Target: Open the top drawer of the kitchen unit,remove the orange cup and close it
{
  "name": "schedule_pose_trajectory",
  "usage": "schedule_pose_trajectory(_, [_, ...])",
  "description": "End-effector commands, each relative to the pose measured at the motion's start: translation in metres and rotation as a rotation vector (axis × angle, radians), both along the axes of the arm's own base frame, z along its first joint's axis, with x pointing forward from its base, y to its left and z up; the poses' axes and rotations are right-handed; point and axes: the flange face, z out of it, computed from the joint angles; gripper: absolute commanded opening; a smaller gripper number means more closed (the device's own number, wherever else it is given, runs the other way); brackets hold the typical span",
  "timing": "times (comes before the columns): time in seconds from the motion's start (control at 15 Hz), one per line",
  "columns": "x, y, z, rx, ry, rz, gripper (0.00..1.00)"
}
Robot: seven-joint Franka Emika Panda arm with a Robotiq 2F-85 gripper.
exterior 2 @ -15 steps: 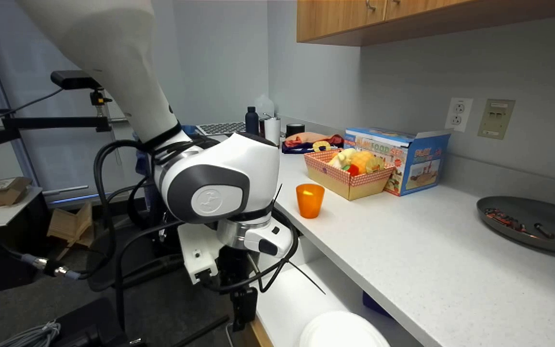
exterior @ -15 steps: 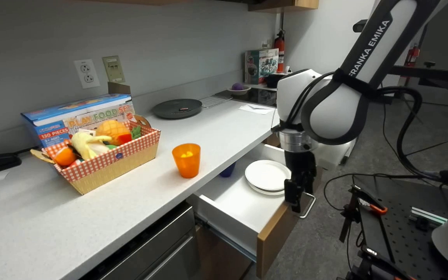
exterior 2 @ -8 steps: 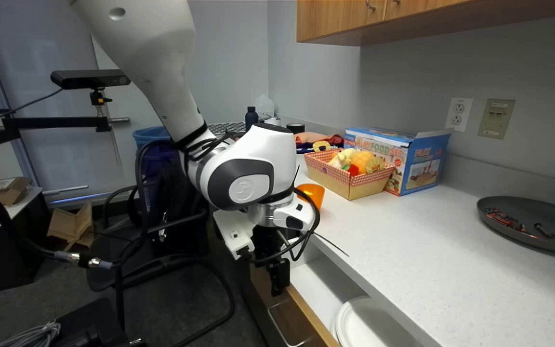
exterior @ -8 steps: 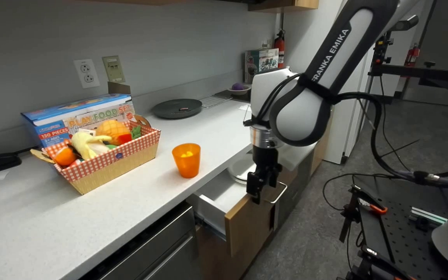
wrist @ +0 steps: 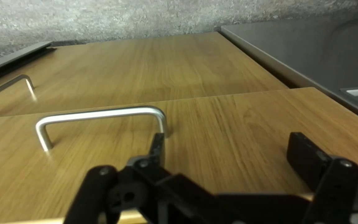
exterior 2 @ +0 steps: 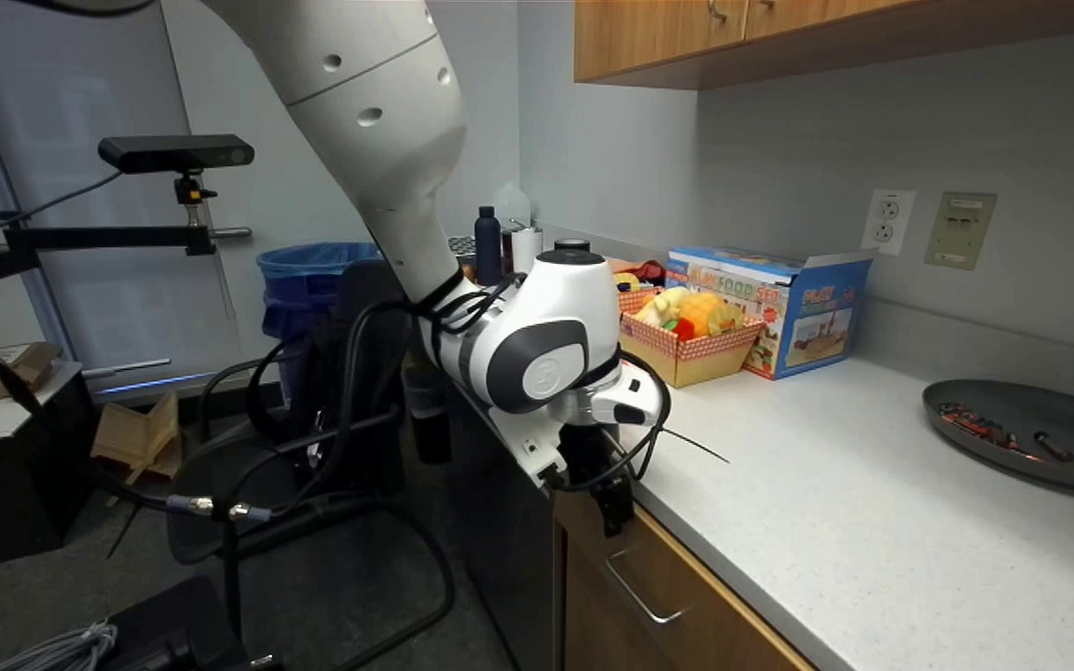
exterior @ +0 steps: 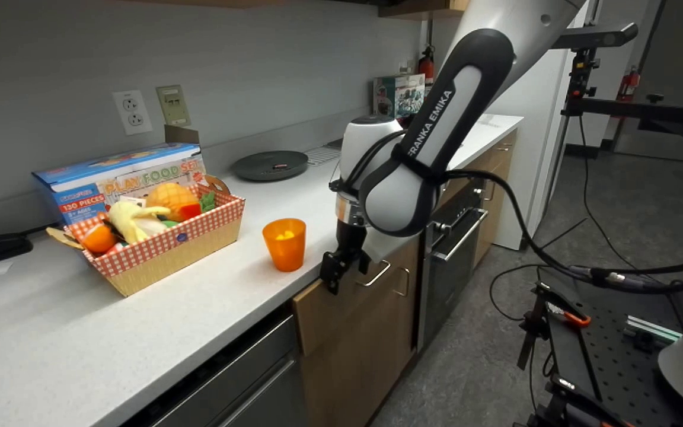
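The top drawer [exterior: 326, 320] sits pushed in under the worktop of the kitchen unit [exterior: 199, 332]; a slight jut of its front cannot be ruled out. Its silver handle [wrist: 101, 114] shows whole in the wrist view. My gripper [exterior: 348, 280] points down at the drawer front's upper edge, handle to one side. In the wrist view its black fingers [wrist: 305, 158] stand wide apart over the wood, gripping nothing. On the worktop the orange cup [exterior: 285, 246] stands upright near the edge, something yellow inside, just beside the gripper. The arm hides that cup in an exterior view.
A checked basket of play food [exterior: 169, 255] and its box [exterior: 122, 172] stand behind the cup. Farther along are a dark pan [exterior: 270, 166] and a black-fronted oven [exterior: 457, 243]. A grey-fronted appliance [exterior: 252, 379] adjoins the drawer.
The drawer has slid in from wide open, and its white inside and plates have gone from view. My gripper has moved with it toward the unit. The orange cup has stayed put.
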Motion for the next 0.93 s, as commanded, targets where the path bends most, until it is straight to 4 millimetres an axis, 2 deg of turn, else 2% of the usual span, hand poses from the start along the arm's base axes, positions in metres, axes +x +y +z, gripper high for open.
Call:
schedule_pose_trajectory(0.0, [0.014, -0.005, 0.003, -0.021, -0.048, -0.018, 1.0])
schedule_pose_trajectory(0.4, [-0.024, -0.018, 0.028, -0.038, -0.037, 0.007, 1.0])
schedule_pose_trajectory(0.87, [-0.081, -0.03, 0.09, -0.033, -0.073, 0.007, 1.0])
